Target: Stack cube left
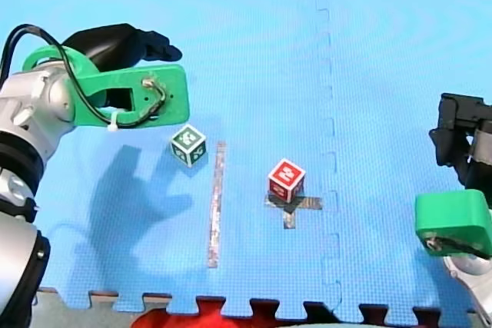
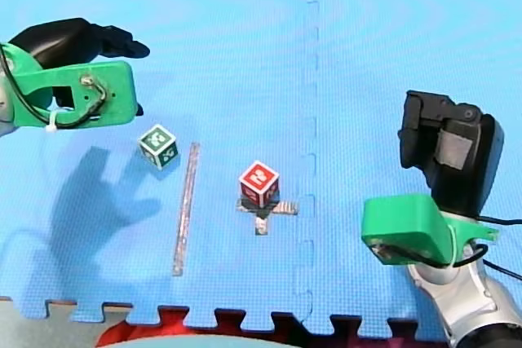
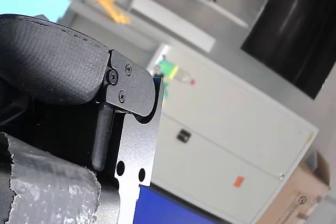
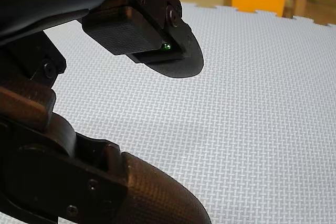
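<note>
Hovering my left hand, empty, just up-left of green cube; red cube sits right of it on tape cross. Approach step, I judge; next needs lowering onto green cube. My right hand far right, state unclear.

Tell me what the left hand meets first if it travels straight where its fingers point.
Probably nothing: the left hand points rightward over bare blue foam mat. The green patterned cube sits nearer the robot, off that line, though depth is unclear.

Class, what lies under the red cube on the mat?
Grey tape cross on the blue mat; its arms stick out beneath the red cube, its centre is covered.
</note>
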You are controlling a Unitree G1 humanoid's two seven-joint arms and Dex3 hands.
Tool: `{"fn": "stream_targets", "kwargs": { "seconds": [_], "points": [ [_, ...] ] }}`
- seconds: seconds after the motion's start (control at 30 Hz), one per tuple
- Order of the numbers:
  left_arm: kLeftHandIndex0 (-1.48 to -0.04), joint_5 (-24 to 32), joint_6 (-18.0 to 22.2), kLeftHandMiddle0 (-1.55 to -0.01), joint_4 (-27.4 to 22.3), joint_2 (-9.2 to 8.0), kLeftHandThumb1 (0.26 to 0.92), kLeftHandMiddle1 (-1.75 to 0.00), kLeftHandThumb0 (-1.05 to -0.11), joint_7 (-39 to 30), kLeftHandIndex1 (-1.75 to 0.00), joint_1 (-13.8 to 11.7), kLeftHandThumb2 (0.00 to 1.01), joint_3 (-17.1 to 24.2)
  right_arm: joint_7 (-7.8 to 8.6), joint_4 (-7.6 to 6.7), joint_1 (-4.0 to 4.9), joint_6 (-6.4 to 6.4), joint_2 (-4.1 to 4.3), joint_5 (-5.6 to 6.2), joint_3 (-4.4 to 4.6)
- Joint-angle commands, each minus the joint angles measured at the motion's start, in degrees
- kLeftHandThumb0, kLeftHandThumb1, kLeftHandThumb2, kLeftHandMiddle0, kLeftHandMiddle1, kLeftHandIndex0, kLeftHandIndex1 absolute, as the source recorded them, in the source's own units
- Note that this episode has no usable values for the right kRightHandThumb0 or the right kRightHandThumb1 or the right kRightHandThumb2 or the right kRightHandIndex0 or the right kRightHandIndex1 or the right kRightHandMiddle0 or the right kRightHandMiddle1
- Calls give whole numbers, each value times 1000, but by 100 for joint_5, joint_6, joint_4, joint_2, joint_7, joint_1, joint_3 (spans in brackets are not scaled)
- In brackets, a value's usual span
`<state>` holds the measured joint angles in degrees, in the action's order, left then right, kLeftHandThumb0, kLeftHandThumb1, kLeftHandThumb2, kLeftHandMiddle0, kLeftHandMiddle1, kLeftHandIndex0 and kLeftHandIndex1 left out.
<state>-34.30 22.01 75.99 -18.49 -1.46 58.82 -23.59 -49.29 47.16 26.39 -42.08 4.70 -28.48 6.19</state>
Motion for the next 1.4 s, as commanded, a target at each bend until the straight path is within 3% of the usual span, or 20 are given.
{"fn": "stream_targets", "kwargs": {
  "seconds": [0.0,0.1,0.2,0.33,0.53,0.6,0.67,0.77,0.9,1.37],
  "points": [
    [-598,-11,-9,-926,-6,-32,881,-1746,-1048,35,-1,-35,7,-17,-16,119,99,-23,30,16,-9],
    [-590,-8,1,-892,2,-45,888,-1746,-1048,75,0,-113,8,-25,-75,294,154,-100,22,-16,24],
    [-570,9,24,-872,-16,-71,895,-1746,-1048,99,0,-183,9,-18,-125,350,139,-209,27,-49,58],
    [-562,42,79,-859,-51,-108,911,-1746,-1048,75,0,-182,13,6,-30,212,84,-246,92,-7,41],
    [-559,126,200,-848,-118,-146,921,-1746,-1048,-25,0,-42,18,76,349,-182,44,-62,171,133,-46],
    [-560,135,230,-848,-102,-146,921,-1746,-1048,-31,-1,17,36,83,446,-206,86,2,179,172,-69],
    [-561,133,240,-847,-84,-135,921,-1746,-1048,-35,-1,53,51,82,489,-124,149,25,172,193,-79],
    [-562,103,264,-845,-74,-123,921,-1746,-1048,-21,-2,70,59,53,487,98,252,-42,156,211,-75],
    [-550,14,337,-841,-85,-123,921,-1746,-1048,134,0,-43,63,-34,496,220,333,-116,171,237,-85],
    [-466,-150,168,-895,-113,-70,921,-1746,-1048,535,0,-274,30,-171,522,91,315,-161,187,225,-103]
  ]
}}
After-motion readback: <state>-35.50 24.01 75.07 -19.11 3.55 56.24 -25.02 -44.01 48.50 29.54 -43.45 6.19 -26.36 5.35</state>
